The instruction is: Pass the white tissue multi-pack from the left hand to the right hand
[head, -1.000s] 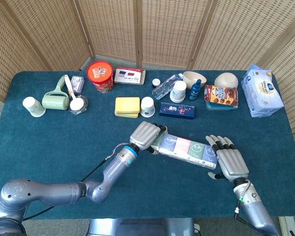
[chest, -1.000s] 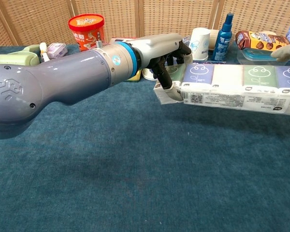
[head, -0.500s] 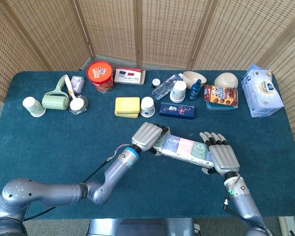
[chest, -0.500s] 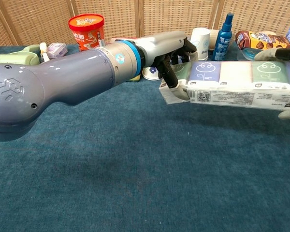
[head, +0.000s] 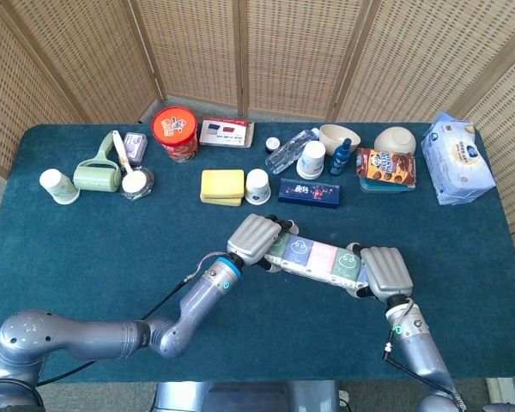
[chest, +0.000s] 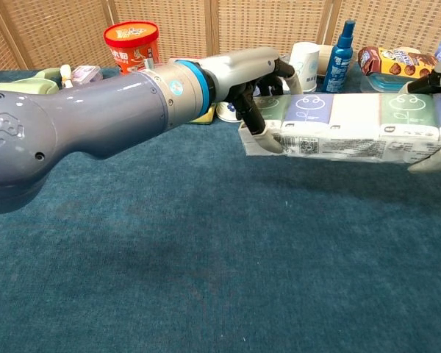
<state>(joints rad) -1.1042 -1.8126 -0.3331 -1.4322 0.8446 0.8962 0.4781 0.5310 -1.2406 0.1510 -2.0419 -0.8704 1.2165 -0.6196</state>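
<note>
above blue table cloth (head: 112, 249), right hand (head: 384, 271) now closes on tissue multi-pack (head: 318, 257) beside gripping left hand (head: 256, 239).

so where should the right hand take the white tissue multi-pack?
At its free right end, fingers along the far side with the thumb on the near side. The long white tissue multi-pack lies roughly level, and the left hand holds the other end. The right hand is already closing there.
</note>
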